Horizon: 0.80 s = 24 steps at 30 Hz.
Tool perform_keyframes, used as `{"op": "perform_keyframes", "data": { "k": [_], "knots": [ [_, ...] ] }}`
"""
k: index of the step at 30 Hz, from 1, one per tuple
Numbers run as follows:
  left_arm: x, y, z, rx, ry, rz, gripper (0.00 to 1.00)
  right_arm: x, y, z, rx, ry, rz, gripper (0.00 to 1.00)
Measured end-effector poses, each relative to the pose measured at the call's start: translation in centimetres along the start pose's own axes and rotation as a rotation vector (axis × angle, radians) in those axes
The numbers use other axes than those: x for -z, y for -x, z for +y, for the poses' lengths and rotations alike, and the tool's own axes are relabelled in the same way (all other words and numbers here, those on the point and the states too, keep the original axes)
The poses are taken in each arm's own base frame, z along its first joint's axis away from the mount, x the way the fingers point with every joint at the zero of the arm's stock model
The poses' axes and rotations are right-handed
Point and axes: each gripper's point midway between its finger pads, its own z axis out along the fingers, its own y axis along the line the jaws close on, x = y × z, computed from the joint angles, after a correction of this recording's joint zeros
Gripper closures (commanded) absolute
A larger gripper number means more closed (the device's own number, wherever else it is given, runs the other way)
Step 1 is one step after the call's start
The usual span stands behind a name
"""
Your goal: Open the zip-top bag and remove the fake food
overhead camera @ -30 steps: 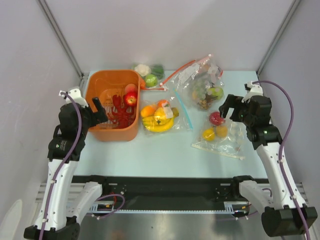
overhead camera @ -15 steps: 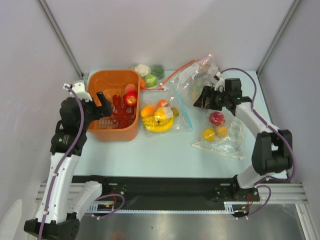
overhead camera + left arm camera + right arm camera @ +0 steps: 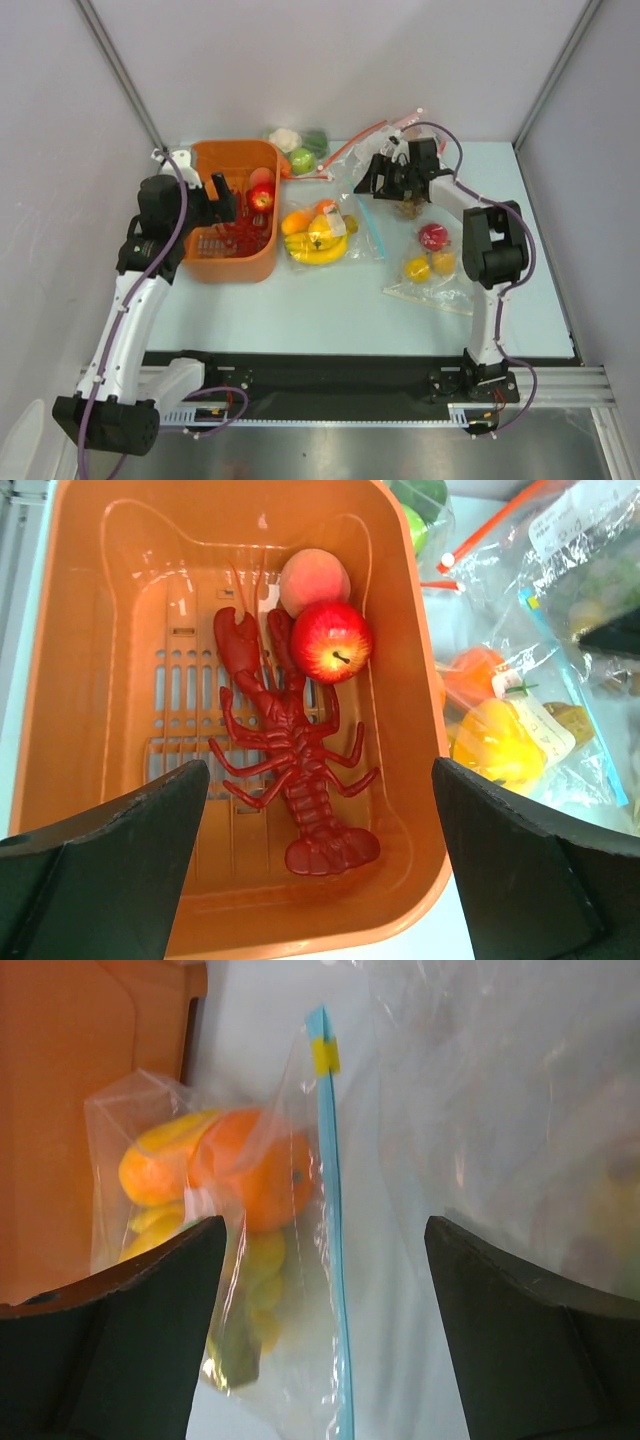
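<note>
in the right wrist view the zip-top bag [image 3: 270,1290] runs off the bottom edge, and the fake food [image 3: 245,1175] inside it is soft and out of focus (only an orange ball and some yellow lumps can be made out). the right pincer [image 3: 325,1225] shows as two dark fingers cut by the lower edge. from above, whether the bag's mouth is sealed is too small to tell, and the left pincer [image 3: 222,198] hides part of the orange basket [image 3: 200,265]. in the left wrist view a dark finger hides the bag's lower part

The right gripper [image 3: 383,181] has swung from the frame's right side to upper centre (the left gripper [image 3: 224,196] edged upward too).
</note>
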Motion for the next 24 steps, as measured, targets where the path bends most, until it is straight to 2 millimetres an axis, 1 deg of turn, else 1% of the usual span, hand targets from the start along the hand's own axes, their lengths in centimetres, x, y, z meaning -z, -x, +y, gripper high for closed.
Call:
{"op": "perform_keyframes", "data": {
  "k": [3, 5, 9, 10, 12, 14, 15, 16, 18, 19, 21, 22, 24],
  "knots": [
    [-0.7, -0.1, -0.2, -0.003, -0.014, 0.016, 0.00, -1.8, 0.9, -0.2, 0.001, 0.015, 0.002, 0.16],
    [-1.0, 0.0, -0.4, -0.004, -0.021, 0.020, 0.00, -2.9, 1.1, 0.0, 0.005, 0.029, 0.010, 0.16],
    [-1.6, 0.3, -0.6, -0.015, -0.034, 0.021, 0.00, -4.0, 1.3, 0.8, 0.016, 0.044, 0.022, 0.21],
    [-1.7, 0.4, -0.6, -0.018, -0.035, 0.021, 0.00, -4.1, 1.2, 1.1, 0.018, 0.051, 0.028, 0.24],
    [-2.1, 0.5, -0.7, -0.019, -0.039, 0.020, 0.00, -4.5, 0.7, 1.6, 0.020, 0.067, 0.042, 0.27],
    [-2.3, 0.6, -0.7, -0.022, -0.042, 0.020, 0.00, -4.7, 0.1, 1.8, 0.017, 0.076, 0.061, 0.33],
    [-2.4, 0.6, -0.8, -0.025, -0.043, 0.021, 0.00, -4.7, -0.2, 1.9, 0.015, 0.082, 0.072, 0.38],
    [-2.5, 0.6, -0.8, -0.026, -0.045, 0.022, 0.00, -4.8, -0.5, 2.1, 0.015, 0.087, 0.081, 0.47],
    [-2.7, 0.6, -0.9, -0.026, -0.054, 0.024, 0.00, -4.9, -1.0, 2.3, 0.019, 0.099, 0.097, 0.61],
    [-2.8, 0.6, -1.0, -0.026, -0.057, 0.024, 0.00, -4.9, -1.1, 2.4, 0.021, 0.105, 0.103, 0.79],
    [-2.9, 0.6, -1.1, -0.026, -0.062, 0.023, 0.00, -4.9, -1.5, 2.5, 0.021, 0.118, 0.116, 0.94],
    [-2.9, 0.6, -1.1, -0.027, -0.065, 0.022, 0.00, -4.8, -1.6, 2.6, 0.020, 0.123, 0.121, 1.00],
    [-2.9, 0.7, -1.2, -0.028, -0.069, 0.022, 0.00, -4.8, -1.7, 2.7, 0.020, 0.132, 0.127, 1.00]
  ]
}}
